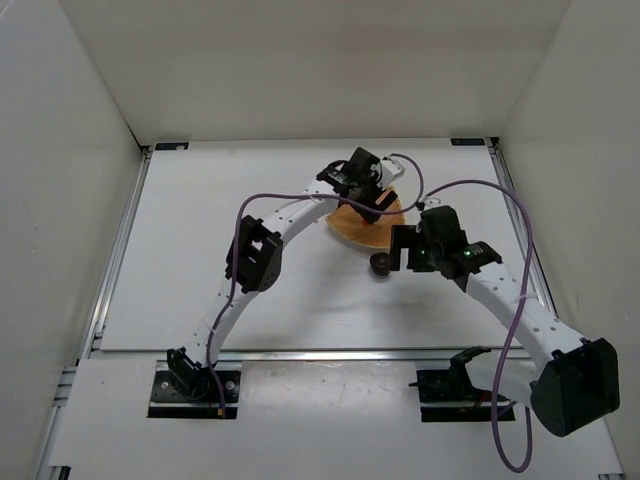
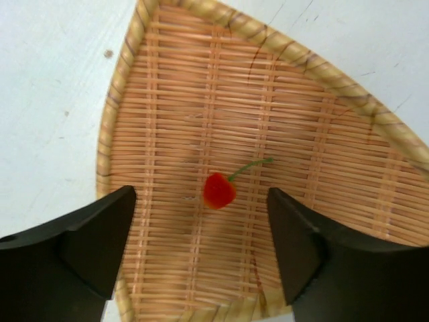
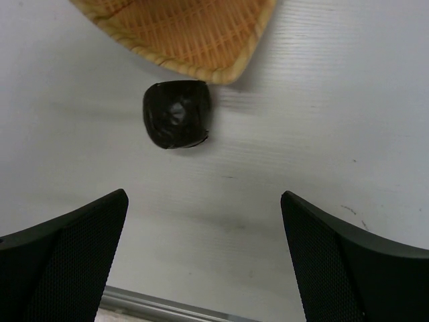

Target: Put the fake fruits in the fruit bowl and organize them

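The red cherry-like fruit [image 2: 219, 190] with its thin green stem is inside the tan woven fruit bowl [image 2: 301, 100], touching neither finger. My left gripper [image 2: 201, 198] hovers over the bowl [image 1: 362, 228], open, its fingers standing wide on either side of the cherry. The dark brown-black fruit [image 3: 176, 114] sits on the white table just outside the bowl's near rim [image 3: 194, 40]. My right gripper [image 3: 204, 196] is open just short of it, with only bare table between its fingers. From the top view, the dark fruit [image 1: 381, 264] lies right beside the right gripper [image 1: 398, 252].
White walls enclose the table on three sides. A metal rail [image 3: 167, 305] runs along the table's near edge, behind the right gripper. Purple cables [image 1: 470, 185] loop above both arms near the bowl.
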